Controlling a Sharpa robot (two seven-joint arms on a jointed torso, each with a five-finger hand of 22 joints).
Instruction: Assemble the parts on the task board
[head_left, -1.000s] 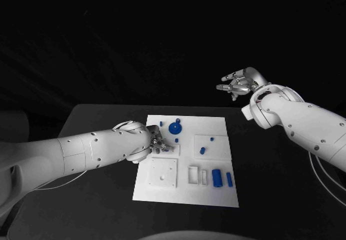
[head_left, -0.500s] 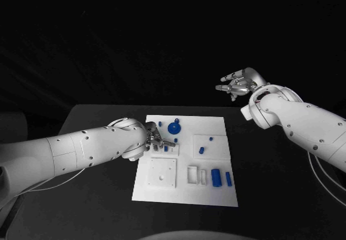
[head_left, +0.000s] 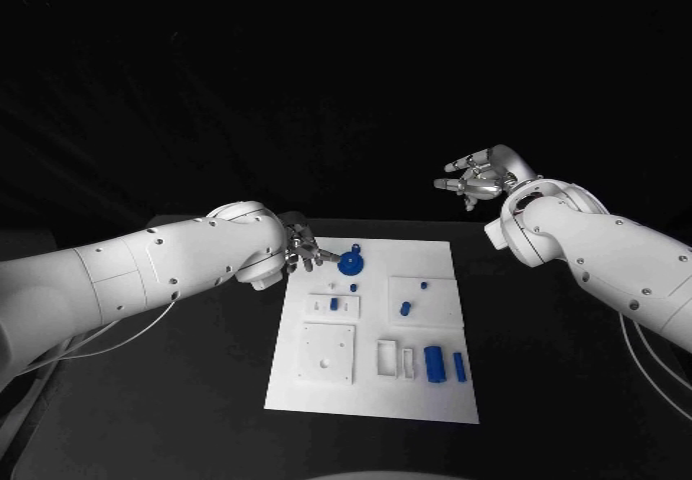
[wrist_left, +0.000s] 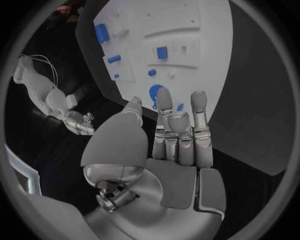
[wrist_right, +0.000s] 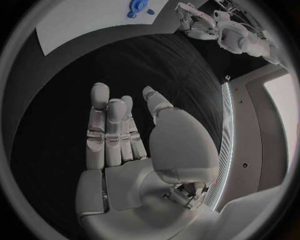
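Observation:
The white task board (head_left: 372, 390) lies in the middle of the black table. On it are a round blue part (head_left: 351, 264) at the far end, small blue pieces (head_left: 333, 303) (head_left: 407, 307) on two white plates, and two blue cylinders (head_left: 434, 360) near the right edge. My left hand (head_left: 300, 250) hovers at the board's far left corner, beside the round part, fingers straight and holding nothing; the left wrist view shows the fingers (wrist_left: 180, 135) above the round part (wrist_left: 155, 92). My right hand (head_left: 476, 176) is raised beyond the table's far right, open and empty (wrist_right: 125, 135).
A white square block (head_left: 327, 350) and a white frame (head_left: 387, 357) sit on the board's near half. Bare black table (head_left: 548, 380) lies on both sides of the board. My left forearm (head_left: 159, 265) stretches over the table's left side.
My left hand has drawn back from the small plate on the board's left towards the far left corner, uncovering a blue piece there. The right hand has barely moved.

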